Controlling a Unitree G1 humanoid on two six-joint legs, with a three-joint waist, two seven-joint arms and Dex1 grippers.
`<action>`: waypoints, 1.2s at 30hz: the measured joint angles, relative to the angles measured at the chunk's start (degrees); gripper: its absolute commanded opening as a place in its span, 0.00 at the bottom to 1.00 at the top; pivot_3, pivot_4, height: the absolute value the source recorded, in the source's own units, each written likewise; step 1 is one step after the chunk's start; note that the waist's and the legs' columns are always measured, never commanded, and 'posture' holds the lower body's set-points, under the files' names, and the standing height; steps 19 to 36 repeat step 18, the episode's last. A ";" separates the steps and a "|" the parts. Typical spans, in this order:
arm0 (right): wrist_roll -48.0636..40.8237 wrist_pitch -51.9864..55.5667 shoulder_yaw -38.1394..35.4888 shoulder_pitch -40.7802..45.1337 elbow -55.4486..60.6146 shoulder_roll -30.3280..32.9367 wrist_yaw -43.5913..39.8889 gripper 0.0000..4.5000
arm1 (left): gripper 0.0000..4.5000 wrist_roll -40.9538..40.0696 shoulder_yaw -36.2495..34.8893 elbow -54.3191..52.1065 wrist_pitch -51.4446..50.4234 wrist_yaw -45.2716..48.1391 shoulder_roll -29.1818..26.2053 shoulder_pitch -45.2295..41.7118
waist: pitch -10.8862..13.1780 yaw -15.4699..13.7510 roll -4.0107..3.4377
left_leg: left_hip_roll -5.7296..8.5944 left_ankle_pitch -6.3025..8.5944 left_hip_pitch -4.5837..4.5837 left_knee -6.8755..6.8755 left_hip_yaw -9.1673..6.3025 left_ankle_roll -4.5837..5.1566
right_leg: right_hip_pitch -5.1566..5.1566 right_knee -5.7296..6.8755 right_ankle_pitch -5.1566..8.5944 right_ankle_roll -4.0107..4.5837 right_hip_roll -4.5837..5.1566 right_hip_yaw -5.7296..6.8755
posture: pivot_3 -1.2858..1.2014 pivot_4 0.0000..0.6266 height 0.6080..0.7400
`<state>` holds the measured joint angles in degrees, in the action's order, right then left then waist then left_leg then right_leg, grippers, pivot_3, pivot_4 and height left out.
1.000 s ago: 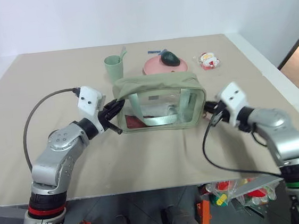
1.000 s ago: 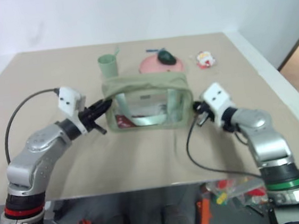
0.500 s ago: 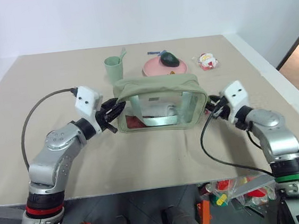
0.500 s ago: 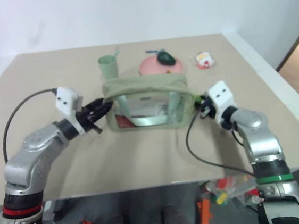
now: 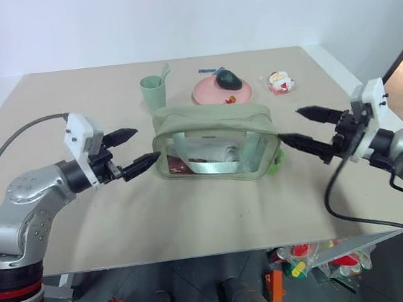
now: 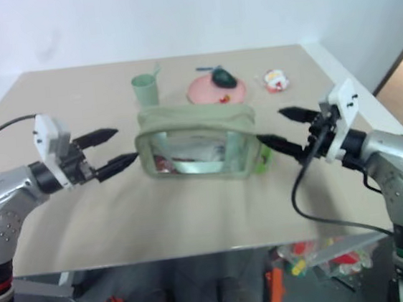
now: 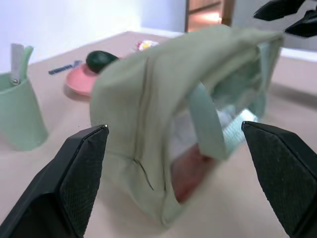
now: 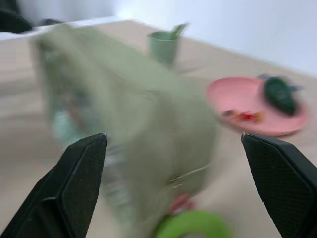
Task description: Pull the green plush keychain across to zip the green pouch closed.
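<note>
Half the green plush keychain [image 5: 279, 156] hides behind the green pouch [image 5: 216, 149].

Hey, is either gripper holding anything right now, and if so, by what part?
Nothing is held. The left gripper and right gripper are open, flanking the green pouch.

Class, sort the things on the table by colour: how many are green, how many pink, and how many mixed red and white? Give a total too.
Green: 4, namely the green pouch, the green plush keychain, the cup and the dark avocado-shaped object.
Pink: 1, the plate.
Red and white: 1, a small toy.
Total: 6.
</note>
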<state>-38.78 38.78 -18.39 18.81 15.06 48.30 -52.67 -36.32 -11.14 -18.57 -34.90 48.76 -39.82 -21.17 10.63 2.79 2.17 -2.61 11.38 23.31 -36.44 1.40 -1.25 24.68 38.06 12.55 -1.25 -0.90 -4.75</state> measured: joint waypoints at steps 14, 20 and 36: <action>-6.73 7.28 0.56 -12.29 12.74 -0.36 2.13 1.00 | 1.00 7.43 1.95 -3.62 10.48 -2.12 2.93 12.47 | 0.01 -0.01 0.04 | 0.00 0.04 0.06 -0.02 0.17 -0.04 | 0.15 -0.01 0.06 0.02 0.08 -0.07 | 0.52 0.24 1.00; -5.26 4.57 0.78 -12.50 12.80 -1.80 3.68 1.00 | 1.00 8.85 2.16 -4.00 11.22 -5.11 3.60 13.37 | 0.02 -0.06 0.06 | 0.00 0.03 0.13 -0.05 0.11 -0.04 | 0.20 0.00 0.04 0.00 0.04 -0.04 | 0.52 0.24 1.00; -5.26 4.57 0.78 -12.50 12.80 -1.80 3.68 1.00 | 1.00 8.85 2.16 -4.00 11.22 -5.11 3.60 13.37 | 0.02 -0.06 0.06 | 0.00 0.03 0.13 -0.05 0.11 -0.04 | 0.20 0.00 0.04 0.00 0.04 -0.04 | 0.52 0.24 1.00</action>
